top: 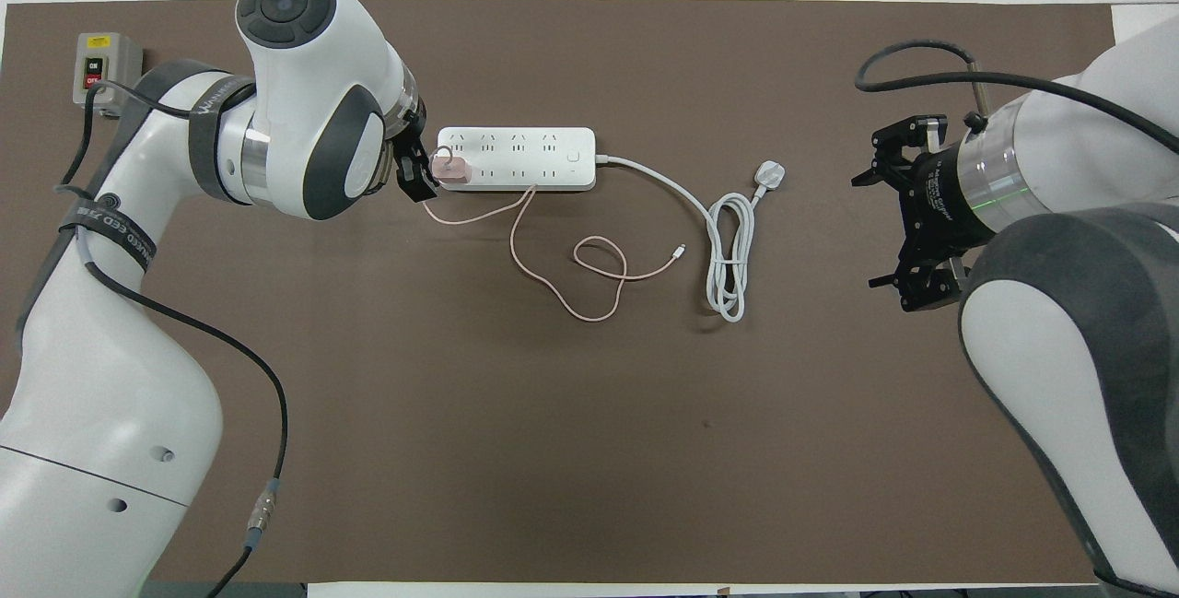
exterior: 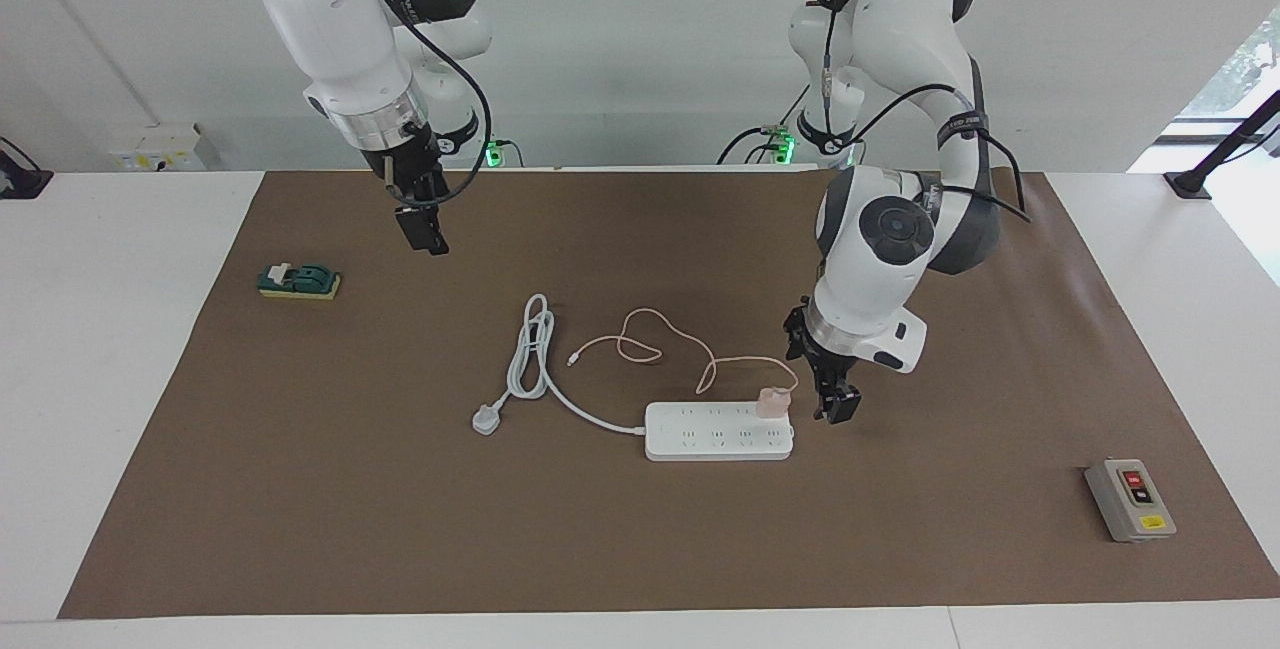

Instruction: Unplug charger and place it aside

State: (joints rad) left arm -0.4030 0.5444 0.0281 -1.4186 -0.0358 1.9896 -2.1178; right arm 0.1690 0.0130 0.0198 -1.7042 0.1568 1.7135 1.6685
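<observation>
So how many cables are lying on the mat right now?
2. The charger cable, thin and pink, loops on the mat nearer the robots than the power strip. The strip's thick white cord lies coiled toward the right arm's end. None looks hidden.

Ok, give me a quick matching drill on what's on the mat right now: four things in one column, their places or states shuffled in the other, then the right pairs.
Things:
1. charger
2. power strip's plug
3. switch box
4. left tool

Places or states:
A. lying loose on the mat, in no socket
B. at the left arm's end of the mat, far from the robots
C. plugged into the power strip, at its end toward the left arm
D. open, low beside the strip's end, right by the charger

Pairs: 1-C, 2-A, 3-B, 4-D
</observation>
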